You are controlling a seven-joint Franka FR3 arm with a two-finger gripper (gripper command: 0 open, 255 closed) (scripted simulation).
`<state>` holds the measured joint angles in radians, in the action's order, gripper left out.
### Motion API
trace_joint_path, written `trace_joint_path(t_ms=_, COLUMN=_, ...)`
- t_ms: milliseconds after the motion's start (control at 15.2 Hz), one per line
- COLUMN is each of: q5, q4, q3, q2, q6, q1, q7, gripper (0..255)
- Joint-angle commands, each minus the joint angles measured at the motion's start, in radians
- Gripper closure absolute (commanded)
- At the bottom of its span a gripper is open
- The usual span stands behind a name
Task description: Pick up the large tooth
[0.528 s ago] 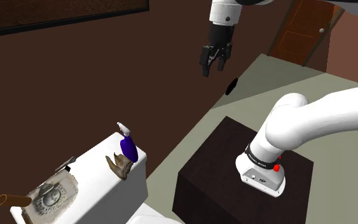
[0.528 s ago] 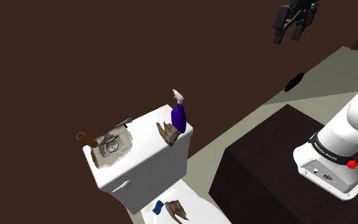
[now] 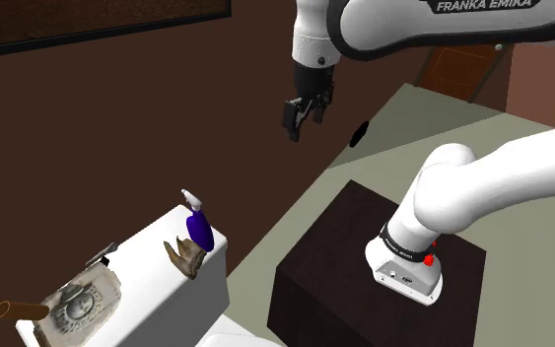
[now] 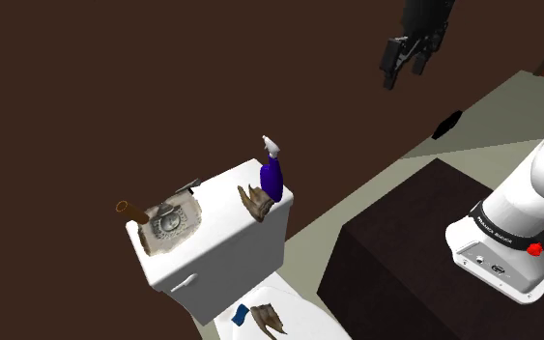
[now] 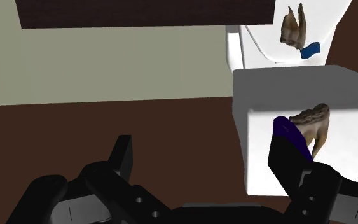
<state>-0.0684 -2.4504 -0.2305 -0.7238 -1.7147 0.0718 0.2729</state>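
A brown, rooted tooth [image 3: 184,258] [image 4: 255,203] [image 5: 314,122] lies on the white toilet tank lid [image 3: 147,246], touching a purple spray bottle [image 3: 199,227] [image 4: 272,177]. A second brown tooth [image 4: 267,320] [image 5: 291,28] rests lower down on the toilet seat beside a small blue thing [image 4: 240,314]. The two look close in size. My black gripper [image 3: 300,116] [image 4: 402,70] [image 5: 204,162] hangs open and empty in the air, high above and well off to the stand's side of the tank.
An ornate grey dial-faced object [image 3: 80,302] and a brown cylinder [image 3: 19,310] share the tank lid at its far end. The dark box stand [image 3: 334,266] sits beside the toilet. A small black object [image 3: 360,132] lies on the floor. A dark brown wall rises behind.
The gripper has swung toward the shoulder view's left and slightly down, closer to the toilet. Its fingers stay apart. Nothing on the toilet has moved.
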Motion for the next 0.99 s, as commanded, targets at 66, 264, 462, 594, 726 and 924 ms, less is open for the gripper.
trace_joint_path(t_ms=66, q5=0.032, q4=0.004, q3=-0.116, q2=0.059, q6=-0.08, q1=0.017, q7=0.074, gripper=0)
trace_joint_path(t_ms=264, q5=0.084, q4=0.012, q3=-0.232, q2=0.128, q6=-0.15, q1=0.02, q7=0.155, gripper=0)
trace_joint_path(t_ms=462, q5=0.162, q4=0.032, q3=-0.354, q2=0.215, q6=-0.21, q1=0.006, q7=0.251, gripper=0)
trace_joint_path(t_ms=594, q5=0.231, q4=0.053, q3=-0.44, q2=0.284, q6=-0.24, q1=-0.015, q7=0.326, gripper=0)
trace_joint_path(t_ms=726, q5=0.319, q4=0.08, q3=-0.533, q2=0.365, q6=-0.259, q1=-0.046, q7=0.413, gripper=0)
trace_joint_path(t_ms=924, q5=0.498, q4=0.136, q3=-0.681, q2=0.523, q6=-0.25, q1=-0.106, q7=0.573, gripper=0)
